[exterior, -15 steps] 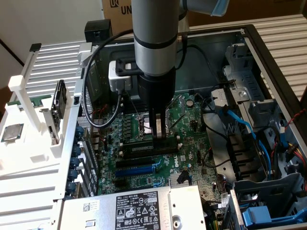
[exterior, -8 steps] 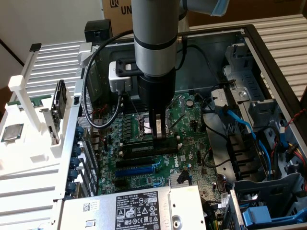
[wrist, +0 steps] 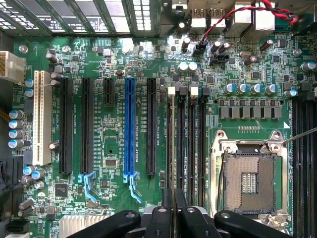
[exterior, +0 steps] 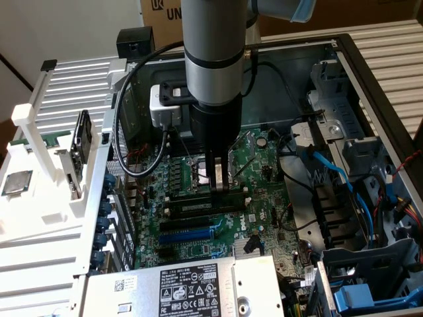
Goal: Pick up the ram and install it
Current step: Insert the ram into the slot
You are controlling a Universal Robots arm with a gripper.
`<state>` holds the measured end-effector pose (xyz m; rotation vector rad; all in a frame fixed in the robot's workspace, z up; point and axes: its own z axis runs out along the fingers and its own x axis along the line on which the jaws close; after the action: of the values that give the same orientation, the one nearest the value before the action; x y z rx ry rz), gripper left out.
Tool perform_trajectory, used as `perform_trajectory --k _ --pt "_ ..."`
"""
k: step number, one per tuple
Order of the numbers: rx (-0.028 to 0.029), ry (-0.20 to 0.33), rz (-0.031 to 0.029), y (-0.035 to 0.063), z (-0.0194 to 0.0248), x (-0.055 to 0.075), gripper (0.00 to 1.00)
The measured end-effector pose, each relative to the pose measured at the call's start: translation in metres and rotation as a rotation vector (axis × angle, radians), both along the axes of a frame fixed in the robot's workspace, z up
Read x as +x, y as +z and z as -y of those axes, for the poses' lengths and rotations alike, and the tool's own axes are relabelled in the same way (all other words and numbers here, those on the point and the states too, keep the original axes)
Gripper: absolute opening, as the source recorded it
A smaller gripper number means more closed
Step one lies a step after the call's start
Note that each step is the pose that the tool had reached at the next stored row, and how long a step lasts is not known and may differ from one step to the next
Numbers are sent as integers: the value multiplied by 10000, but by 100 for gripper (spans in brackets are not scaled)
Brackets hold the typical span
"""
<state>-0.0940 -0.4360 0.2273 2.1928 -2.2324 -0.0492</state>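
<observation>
The ram (wrist: pixel 172 144) stands edge-up in the memory slot farthest from the empty processor socket (wrist: pixel 247 178), on the green motherboard (wrist: pixel 114 134). In the exterior view the ram (exterior: pixel 198 207) is a dark strip seated in its slot inside the open computer case. My gripper (wrist: pixel 174 198) points straight down over about the middle of the stick, its two black fingers close together with the ram's top edge between them. From outside, the gripper (exterior: pixel 218 188) hangs under the grey arm, just in front of the socket.
Three empty black memory slots (wrist: pixel 193 144) lie beside the ram, with long expansion slots, one of them blue (wrist: pixel 130 134), on the other side. A power supply (exterior: pixel 192 284) sits at the case's front. Blue cables (exterior: pixel 330 172) and drive cages crowd the exterior view's right. A white rack (exterior: pixel 59 165) stands outside the case.
</observation>
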Motion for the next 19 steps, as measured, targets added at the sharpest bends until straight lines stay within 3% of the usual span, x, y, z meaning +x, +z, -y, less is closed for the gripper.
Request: perform_trajectory --k 1,9,19 --pt "-1 0 0 0 0 0 20" --pt "0 -1 1 13 0 -9 20" --pt "0 -1 1 120 0 -73 20"
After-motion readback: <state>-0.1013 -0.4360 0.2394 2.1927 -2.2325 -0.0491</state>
